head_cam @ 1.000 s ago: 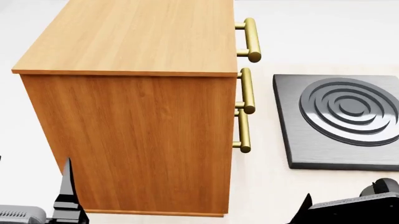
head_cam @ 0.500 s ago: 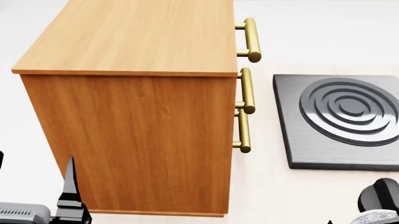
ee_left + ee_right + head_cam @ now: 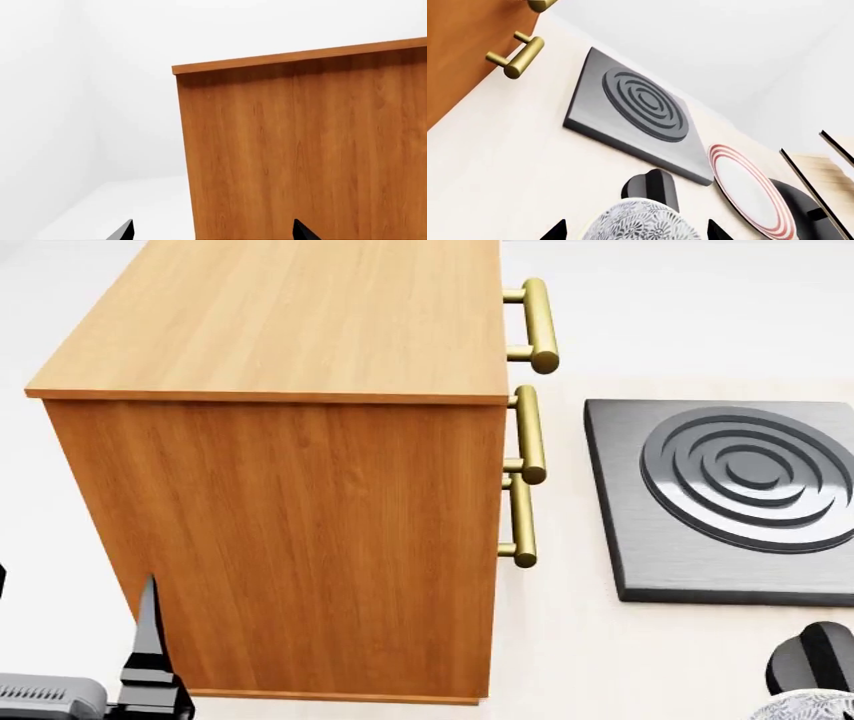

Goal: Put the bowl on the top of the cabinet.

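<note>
Your bowl [image 3: 642, 223] sits on the table [image 3: 514, 165] just ahead of the right claw [image 3: 637, 232], whose fingers are spread. It looks rigid, glossy, breakable: pinch the rim firmly.

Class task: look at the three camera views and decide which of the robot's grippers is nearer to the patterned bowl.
Right. The bowl lies between the right gripper and its open jaws. The left gripper faces the cabinet side, far across from it.
</note>
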